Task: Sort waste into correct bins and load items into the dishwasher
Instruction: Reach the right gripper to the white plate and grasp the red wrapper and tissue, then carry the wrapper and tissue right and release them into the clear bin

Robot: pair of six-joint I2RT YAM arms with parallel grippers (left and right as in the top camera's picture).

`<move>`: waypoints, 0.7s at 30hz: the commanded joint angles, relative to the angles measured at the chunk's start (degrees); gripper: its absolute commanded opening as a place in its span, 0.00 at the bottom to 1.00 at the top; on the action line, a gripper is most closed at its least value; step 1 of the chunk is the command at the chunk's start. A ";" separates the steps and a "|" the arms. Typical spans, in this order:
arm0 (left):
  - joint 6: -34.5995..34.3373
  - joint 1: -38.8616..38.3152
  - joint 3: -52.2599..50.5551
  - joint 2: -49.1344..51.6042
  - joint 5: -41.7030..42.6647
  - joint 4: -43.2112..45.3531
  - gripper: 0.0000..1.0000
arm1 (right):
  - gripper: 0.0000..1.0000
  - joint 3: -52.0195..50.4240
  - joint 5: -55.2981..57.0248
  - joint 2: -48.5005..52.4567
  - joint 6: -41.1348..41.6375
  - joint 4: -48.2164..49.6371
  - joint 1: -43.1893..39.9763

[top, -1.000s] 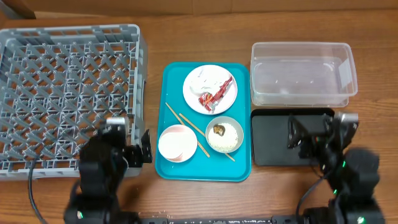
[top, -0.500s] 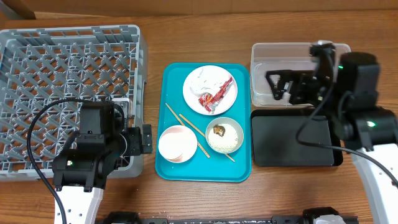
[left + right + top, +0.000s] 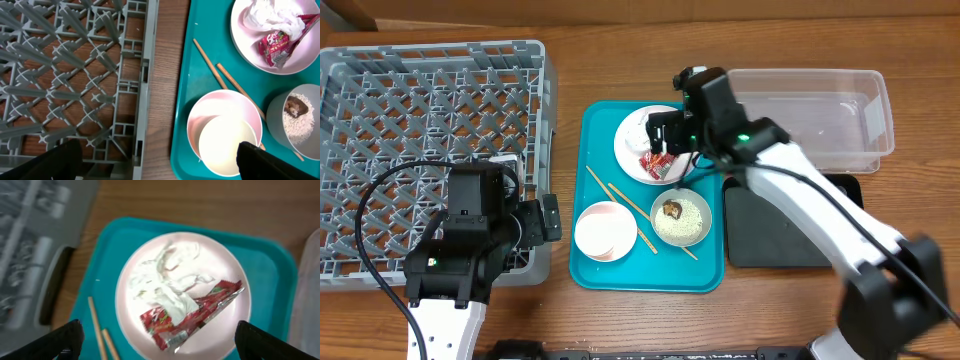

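Swinging over from the clear tub, the right gripper now hovers, fingers spread, above the white plate. Red wrapper and tissue lie on it, ungrasped. Left gripper, also spread, hangs by the pink bowl. Waste pick likely next.

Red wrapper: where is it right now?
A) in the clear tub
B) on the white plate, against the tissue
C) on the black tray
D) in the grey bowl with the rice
B: the right wrist view shows the red wrapper lying on the white plate, touching the crumpled tissue.
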 commanded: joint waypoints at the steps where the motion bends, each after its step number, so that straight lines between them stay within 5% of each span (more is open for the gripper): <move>1: -1.03 0.00 1.70 -0.07 -1.03 0.26 1.00 | 0.98 1.25 2.01 6.19 7.52 4.46 -0.02; 9: -1.01 0.00 1.70 -0.07 -0.42 0.24 1.00 | 0.88 1.25 2.14 17.33 19.08 6.27 0.04; 12: -0.98 0.00 1.70 -0.07 -0.42 0.24 1.00 | 0.58 1.25 2.16 17.94 19.06 6.16 0.07; 13: -1.01 0.00 1.70 -0.07 -0.42 0.26 1.00 | 0.41 1.42 2.12 17.68 19.04 6.10 0.07; 17: -0.98 0.00 1.70 -0.07 -0.13 0.24 1.00 | 0.14 3.45 2.38 14.60 17.70 3.56 -0.37; 21: -0.98 0.00 1.70 -0.07 -0.17 0.26 1.00 | 0.07 7.08 5.53 7.80 15.52 -0.44 -1.99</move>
